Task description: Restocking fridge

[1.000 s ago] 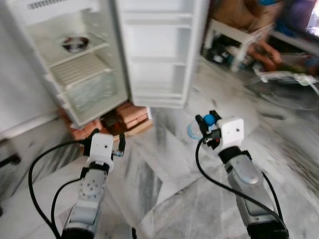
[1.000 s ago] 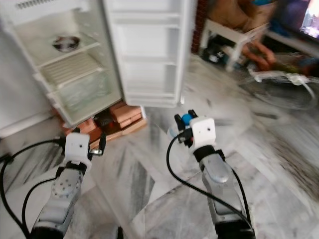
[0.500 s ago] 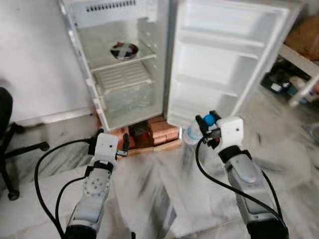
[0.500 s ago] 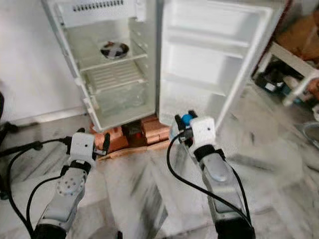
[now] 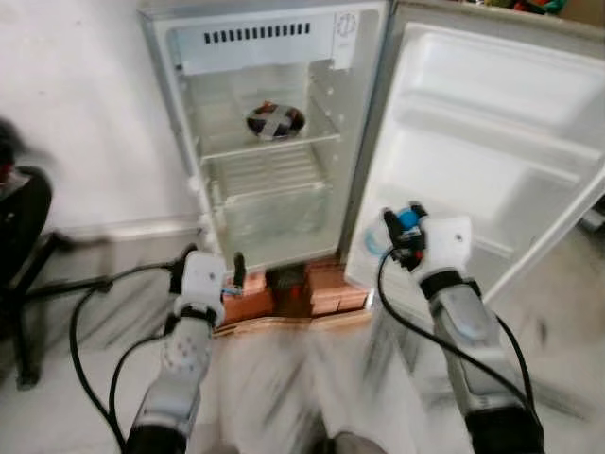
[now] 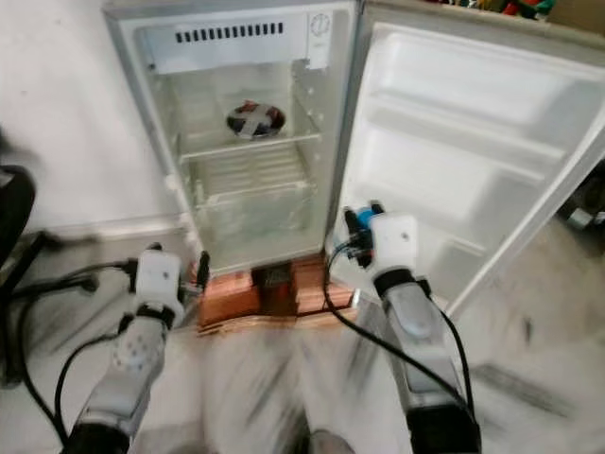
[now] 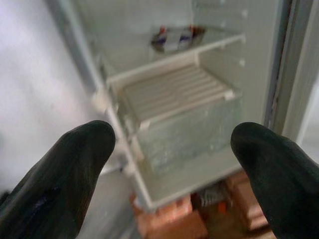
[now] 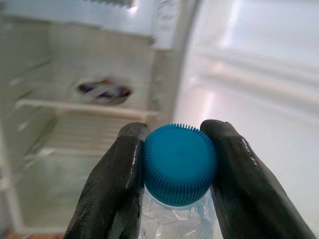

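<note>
Closer now: fridge (image 5: 269, 142) fills more of my head view than 0.5 s back, door (image 5: 492, 151) swung wide beside it. Right gripper (image 5: 402, 232) carries the water bottle (image 5: 375, 248) in front of the door's lower shelf; left gripper (image 5: 206, 268) hangs low nr the bricks (image 5: 284, 293). Left wrist: fingers (image 7: 60, 169) spread, nothing btwn, crisper ahead. Right wrist: fingers pinch the blue cap (image 8: 179, 164). Best approach: keep bottle upright, aim for a door shelf.

Before me the open fridge (image 5: 189, 123) rests on bricks (image 5: 312, 295) on the marble floor (image 5: 284, 397); its upper shelf (image 5: 269, 144) carries one dark bowl (image 5: 275, 119).
</note>
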`<state>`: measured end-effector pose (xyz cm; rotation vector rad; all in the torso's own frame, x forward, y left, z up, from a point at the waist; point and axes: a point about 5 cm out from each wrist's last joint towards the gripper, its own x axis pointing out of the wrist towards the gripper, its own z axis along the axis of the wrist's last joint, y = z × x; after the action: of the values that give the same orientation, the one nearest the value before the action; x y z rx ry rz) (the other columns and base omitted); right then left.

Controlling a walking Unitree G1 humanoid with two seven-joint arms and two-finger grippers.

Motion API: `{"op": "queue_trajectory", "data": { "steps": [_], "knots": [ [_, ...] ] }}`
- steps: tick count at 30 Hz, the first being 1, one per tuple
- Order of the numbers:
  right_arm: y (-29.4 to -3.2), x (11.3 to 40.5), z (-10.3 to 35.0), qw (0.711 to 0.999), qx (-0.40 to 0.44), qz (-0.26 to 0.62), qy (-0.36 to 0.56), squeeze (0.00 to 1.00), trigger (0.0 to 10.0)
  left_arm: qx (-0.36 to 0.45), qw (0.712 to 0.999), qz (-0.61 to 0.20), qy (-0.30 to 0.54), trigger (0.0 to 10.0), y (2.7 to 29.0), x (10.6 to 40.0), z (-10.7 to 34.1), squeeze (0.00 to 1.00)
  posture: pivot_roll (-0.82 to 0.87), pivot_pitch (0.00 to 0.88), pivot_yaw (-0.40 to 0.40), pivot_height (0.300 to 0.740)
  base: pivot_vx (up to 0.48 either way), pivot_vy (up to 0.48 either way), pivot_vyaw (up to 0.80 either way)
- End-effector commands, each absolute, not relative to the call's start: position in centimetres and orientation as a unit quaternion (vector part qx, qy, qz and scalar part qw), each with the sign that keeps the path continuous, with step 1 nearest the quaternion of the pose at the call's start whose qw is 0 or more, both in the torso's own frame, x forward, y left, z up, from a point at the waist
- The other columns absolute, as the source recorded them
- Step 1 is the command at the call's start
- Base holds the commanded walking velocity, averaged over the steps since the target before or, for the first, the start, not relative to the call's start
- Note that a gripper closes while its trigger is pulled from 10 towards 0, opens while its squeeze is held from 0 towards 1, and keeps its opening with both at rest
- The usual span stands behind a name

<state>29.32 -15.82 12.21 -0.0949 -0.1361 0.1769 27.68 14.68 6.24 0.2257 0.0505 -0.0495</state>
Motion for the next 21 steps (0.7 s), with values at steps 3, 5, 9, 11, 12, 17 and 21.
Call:
{"op": "queue_trajectory", "data": {
  "steps": [3,5,9,11,12,17,21],
  "knots": [
    [-14.60,29.53,12.85,0.991,-0.032,0.105,-0.081,0.00,10.0,0.113,0.993,-0.017,0.020,10.0,15.41,27.80,6.54,0.00,0.11,0.079,-0.051,0.740,0.319,0.000,-0.80],
    [-14.53,29.49,12.79,0.990,-0.034,0.106,-0.081,0.00,10.0,0.112,0.993,-0.017,0.019,10.0,15.38,27.79,6.58,0.00,0.11,0.079,-0.051,0.740,0.000,0.000,-0.80],
    [-14.41,29.47,12.61,0.990,-0.032,0.109,-0.078,0.00,10.0,0.114,0.993,-0.018,0.019,10.0,15.29,27.69,6.57,0.00,0.11,0.083,-0.053,0.740,0.000,0.000,-0.80],
    [-14.38,29.46,12.47,0.991,-0.033,0.110,-0.075,0.00,10.0,0.115,0.993,-0.018,0.021,10.0,15.24,27.63,6.51,0.00,0.11,0.087,-0.054,0.740,0.000,0.000,0.00],
    [-14.36,29.43,12.36,0.991,-0.029,0.110,-0.073,0.00,10.0,0.116,0.993,-0.019,0.021,10.0,15.21,27.57,6.47,0.00,0.11,0.087,-0.054,0.740,0.000,0.000,-0.57],
    [-14.49,29.49,12.49,0.990,-0.037,0.110,-0.076,0.00,10.0,0.114,0.993,-0.018,0.023,10.0,15.25,27.41,6.36,0.00,0.11,0.089,-0.053,0.740,0.000,-0.060,-0.31],
    [-14.73,29.55,12.52,0.991,-0.037,0.108,-0.076,0.00,10.0,0.112,0.993,-0.020,0.022,10.0,15.22,27.49,6.41,0.00,0.11,0.090,-0.053,0.740,0.000,-0.404,0.00]
  ]
}}
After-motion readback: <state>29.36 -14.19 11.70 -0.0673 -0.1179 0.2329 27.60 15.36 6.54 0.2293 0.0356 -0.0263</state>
